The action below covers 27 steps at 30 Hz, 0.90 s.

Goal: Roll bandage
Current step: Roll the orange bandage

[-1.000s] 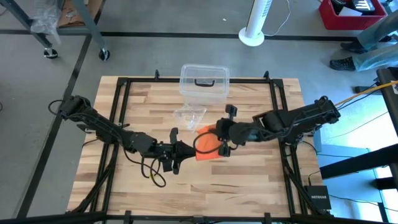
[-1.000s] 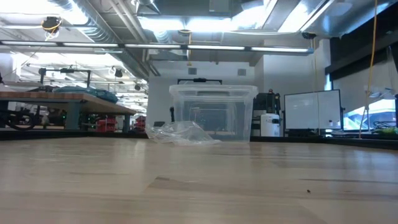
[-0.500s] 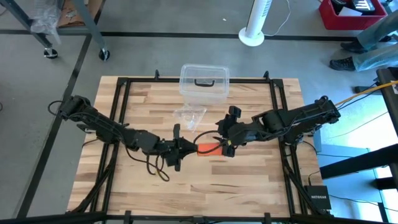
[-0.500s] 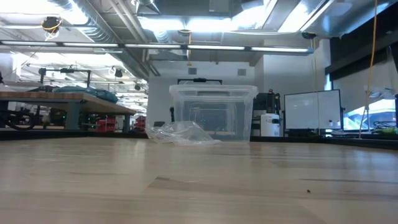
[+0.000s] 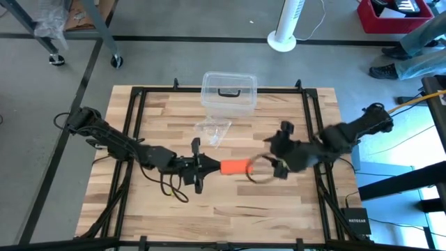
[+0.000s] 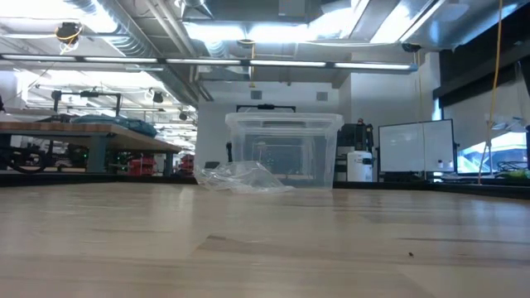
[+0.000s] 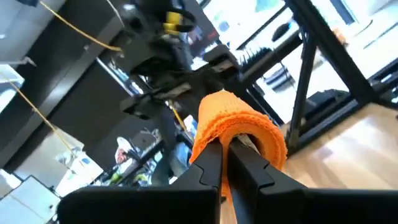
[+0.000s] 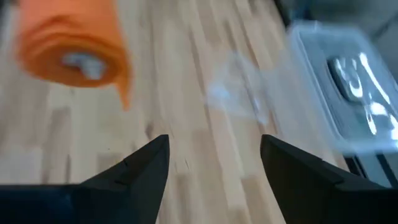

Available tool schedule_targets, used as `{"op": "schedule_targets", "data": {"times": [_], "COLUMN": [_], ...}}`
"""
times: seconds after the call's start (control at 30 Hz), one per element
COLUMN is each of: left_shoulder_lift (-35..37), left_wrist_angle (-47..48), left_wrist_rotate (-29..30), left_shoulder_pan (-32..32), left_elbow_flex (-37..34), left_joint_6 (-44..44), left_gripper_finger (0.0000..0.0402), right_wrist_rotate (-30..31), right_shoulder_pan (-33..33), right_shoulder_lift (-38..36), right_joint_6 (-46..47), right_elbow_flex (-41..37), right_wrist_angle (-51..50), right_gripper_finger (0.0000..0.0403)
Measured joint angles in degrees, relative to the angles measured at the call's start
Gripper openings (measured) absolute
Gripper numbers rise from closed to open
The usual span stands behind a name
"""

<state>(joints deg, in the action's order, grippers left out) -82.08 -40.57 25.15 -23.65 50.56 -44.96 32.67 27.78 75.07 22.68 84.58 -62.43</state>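
Note:
The bandage point(image 5: 235, 166) is a small bright orange roll near the middle of the table, also seen in the left wrist view point(image 7: 239, 127) and end-on in the right wrist view point(image 8: 69, 48). My left gripper point(image 5: 208, 166) is shut, and its fingertips pinch the edge of the roll's near end. My right gripper point(image 5: 263, 168) stands open just to the right of the roll, apart from it, with nothing between its fingers point(image 8: 149, 163). The low view shows neither gripper nor the bandage. My left gripper has cloth pinched between its shut fingers point(image 7: 219, 163) at one end of the roll point(image 7: 214, 134), and the orange layers are not wound around them. The fingers come about level from the table's left and lie along the roll's axis. The roll sticks out past them toward the right.
A clear plastic box point(image 5: 228, 90) with a dark handle stands at the table's far edge, also in the low view point(image 6: 283, 149). A small transparent plastic piece point(image 5: 212, 130) lies just in front of it. Bare wood lies toward the near edge.
My right gripper has opened, let go of the bandage and drawn back toward the table's right edge. The bandage, a broad loose orange patch between the two grippers a second ago, is now a narrow tight roll in my left gripper's fingers.

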Motion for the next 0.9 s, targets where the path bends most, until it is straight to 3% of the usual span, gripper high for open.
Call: {"op": "schedule_targets", "data": {"times": [0.2,0.27,0.4,0.57,0.73,0.9], "left_shoulder_lift": [0.00,0.00,0.00,0.00,0.00,0.00], "left_wrist_angle": [-3.30,-3.76,-3.61,-3.61,-3.61,-3.63], "left_wrist_rotate": [-0.04,-0.05,-0.07,-0.10,-0.10,-0.11], "left_shoulder_pan": [-0.36,-0.36,-0.31,-0.31,-0.31,-0.40], "left_elbow_flex": [-0.01,0.01,0.00,0.01,-0.01,0.01], "left_joint_6": [-0.23,-0.19,-0.23,-0.49,-0.45,-0.45], "left_gripper_finger": [0.0007,0.0007,0.0008,0.0008,0.0008,0.0006], "right_wrist_rotate": [9.05,10.00,13.08,12.62,3.96,1.54], "right_shoulder_pan": [7.96,8.36,7.72,6.20,3.52,3.31], "right_shoulder_lift": [-5.37,-5.51,-5.51,-5.60,-5.08,-4.57], "right_joint_6": [-8.80,-11.56,-15.79,-18.58,-20.03,-21.06], "right_elbow_flex": [-21.52,-27.85,-34.51,-35.72,-35.72,-35.68], "right_wrist_angle": [32.37,43.56,56.79,62.89,67.43,69.41], "right_gripper_finger": [0.0253,0.0253,0.0253,0.0253,0.0245,0.0181]}}
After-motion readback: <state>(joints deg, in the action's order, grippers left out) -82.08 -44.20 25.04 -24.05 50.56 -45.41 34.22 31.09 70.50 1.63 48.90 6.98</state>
